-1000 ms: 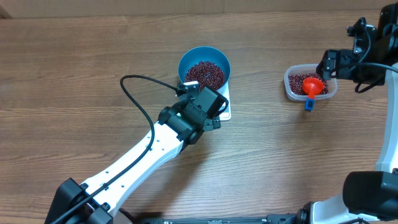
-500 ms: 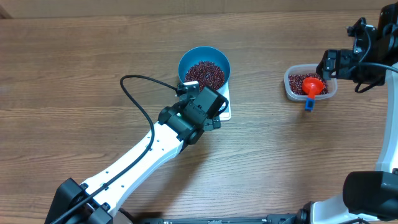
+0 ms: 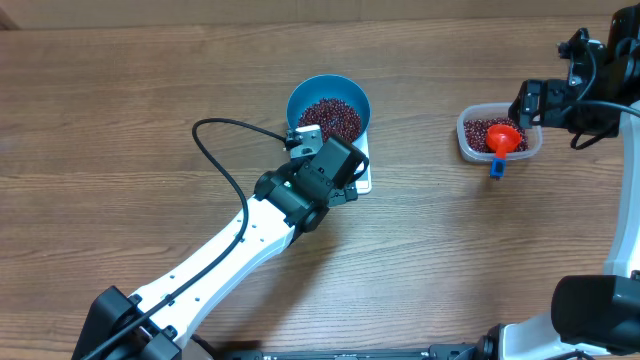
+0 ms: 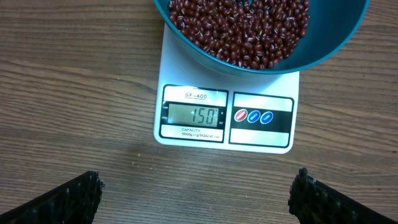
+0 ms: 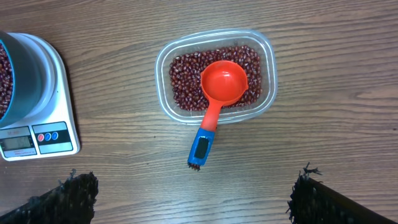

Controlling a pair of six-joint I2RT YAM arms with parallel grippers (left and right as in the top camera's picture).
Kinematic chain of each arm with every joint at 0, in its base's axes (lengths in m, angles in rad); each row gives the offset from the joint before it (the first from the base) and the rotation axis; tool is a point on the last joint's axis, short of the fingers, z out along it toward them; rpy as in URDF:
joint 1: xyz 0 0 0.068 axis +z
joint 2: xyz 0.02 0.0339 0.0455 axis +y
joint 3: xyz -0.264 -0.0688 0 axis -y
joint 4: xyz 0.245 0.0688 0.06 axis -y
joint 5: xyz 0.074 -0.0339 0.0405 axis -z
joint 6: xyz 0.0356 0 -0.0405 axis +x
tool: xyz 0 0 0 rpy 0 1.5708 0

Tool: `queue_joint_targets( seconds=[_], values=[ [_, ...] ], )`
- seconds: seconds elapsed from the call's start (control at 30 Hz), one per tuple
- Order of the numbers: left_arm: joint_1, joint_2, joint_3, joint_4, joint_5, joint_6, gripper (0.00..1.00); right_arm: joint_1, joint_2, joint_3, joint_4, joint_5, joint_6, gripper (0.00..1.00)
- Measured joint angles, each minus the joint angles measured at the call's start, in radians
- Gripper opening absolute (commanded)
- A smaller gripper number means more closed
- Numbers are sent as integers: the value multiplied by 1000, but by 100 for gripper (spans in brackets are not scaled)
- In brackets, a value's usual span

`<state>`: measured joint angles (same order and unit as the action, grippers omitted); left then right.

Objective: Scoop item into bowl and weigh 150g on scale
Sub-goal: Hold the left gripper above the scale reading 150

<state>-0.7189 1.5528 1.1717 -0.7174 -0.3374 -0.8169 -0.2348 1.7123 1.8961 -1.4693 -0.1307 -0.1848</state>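
The blue bowl (image 3: 328, 110) stands on the white scale (image 3: 362, 172) and holds a heap of dark red beans (image 3: 330, 118). In the left wrist view the scale (image 4: 224, 121) shows 150 on its display, with the bowl (image 4: 323, 50) and its beans (image 4: 242, 28) just above it. My left gripper (image 4: 199, 186) hovers open over bare wood in front of the scale, with nothing between its fingers. My right gripper (image 5: 196, 186) is also open and empty. It hangs over the table near a clear tub (image 5: 163, 62) of beans.
A red scoop (image 5: 222, 84) with a blue handle (image 5: 203, 146) lies in the clear tub, the handle sticking out over the rim. The tub (image 3: 470, 140) sits at the table's right. The left arm's black cable (image 3: 215, 160) loops left of the scale.
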Motion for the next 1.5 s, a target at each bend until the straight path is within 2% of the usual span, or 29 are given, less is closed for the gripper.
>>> queue_joint_targets(
  seconds=[1.5],
  values=[
    [8,2,0,-15,-11,0,99,0,0,0,-1,0,0,100]
  ],
)
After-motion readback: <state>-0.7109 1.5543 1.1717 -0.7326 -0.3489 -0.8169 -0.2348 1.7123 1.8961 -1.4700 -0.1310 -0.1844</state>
